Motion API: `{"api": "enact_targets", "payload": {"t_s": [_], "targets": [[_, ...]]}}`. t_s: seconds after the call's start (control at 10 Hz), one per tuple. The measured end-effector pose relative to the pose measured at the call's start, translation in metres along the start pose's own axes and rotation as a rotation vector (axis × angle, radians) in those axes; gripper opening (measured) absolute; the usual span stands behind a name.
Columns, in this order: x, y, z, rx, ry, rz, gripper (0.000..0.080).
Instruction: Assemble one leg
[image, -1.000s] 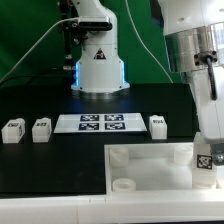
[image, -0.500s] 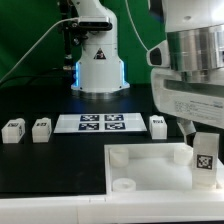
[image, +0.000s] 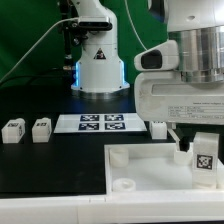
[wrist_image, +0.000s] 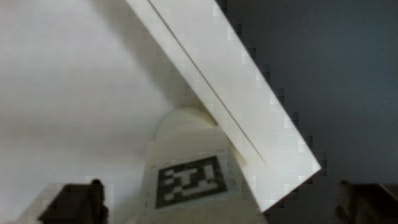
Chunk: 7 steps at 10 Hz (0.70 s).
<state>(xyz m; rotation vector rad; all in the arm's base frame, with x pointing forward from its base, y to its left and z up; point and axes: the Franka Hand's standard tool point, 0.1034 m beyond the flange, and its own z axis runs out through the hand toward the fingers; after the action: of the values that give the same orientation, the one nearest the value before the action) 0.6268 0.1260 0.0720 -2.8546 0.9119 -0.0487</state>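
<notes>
A white leg (image: 204, 160) with a marker tag stands upright at the right corner of the big white panel (image: 140, 160). My gripper (image: 200, 142) hangs just above it, and one dark finger (image: 183, 145) shows beside the leg. In the wrist view the leg (wrist_image: 192, 165) sits between my two dark fingertips (wrist_image: 80, 205) with a gap on each side. The gripper (wrist_image: 222, 208) is open and holds nothing. The panel's edge (wrist_image: 214, 80) runs diagonally behind the leg. Three more legs lie on the black table: two on the exterior view's left (image: 13, 130) (image: 41, 128), one partly hidden behind my hand (image: 157, 127).
The marker board (image: 100, 122) lies on the table between the loose legs. A round socket (image: 123, 185) shows at the panel's near left corner. The robot base (image: 98, 65) stands at the back. My large hand body (image: 180, 95) covers the right side of the exterior view.
My hand has swung and turned so its body now reaches further toward the exterior view's left. The leg at the panel's right corner has stayed in place.
</notes>
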Motion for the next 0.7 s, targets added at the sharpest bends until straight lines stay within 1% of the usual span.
{"api": "enact_targets", "payload": {"t_s": [0.1,0.2,0.3,0.4,0.5,0.7], "targets": [[0.0000,0.0000,0.0000,0.000,0.000,0.000,0.0649],[0.0000,0.0000,0.0000,0.000,0.000,0.003,0.0538],[-0.0019,-0.0019,0.0004,0.010,-0.008,0.173,0.0402],[-0.0041,0.0003,0.0018,0.002,-0.017,0.233,0.0402],[-0.0046,-0.0002,0.0020,0.007,-0.022,0.366,0.0297],[-0.0057,-0.0022,0.0026,0.016,-0.029,0.585,0.0296]]}}
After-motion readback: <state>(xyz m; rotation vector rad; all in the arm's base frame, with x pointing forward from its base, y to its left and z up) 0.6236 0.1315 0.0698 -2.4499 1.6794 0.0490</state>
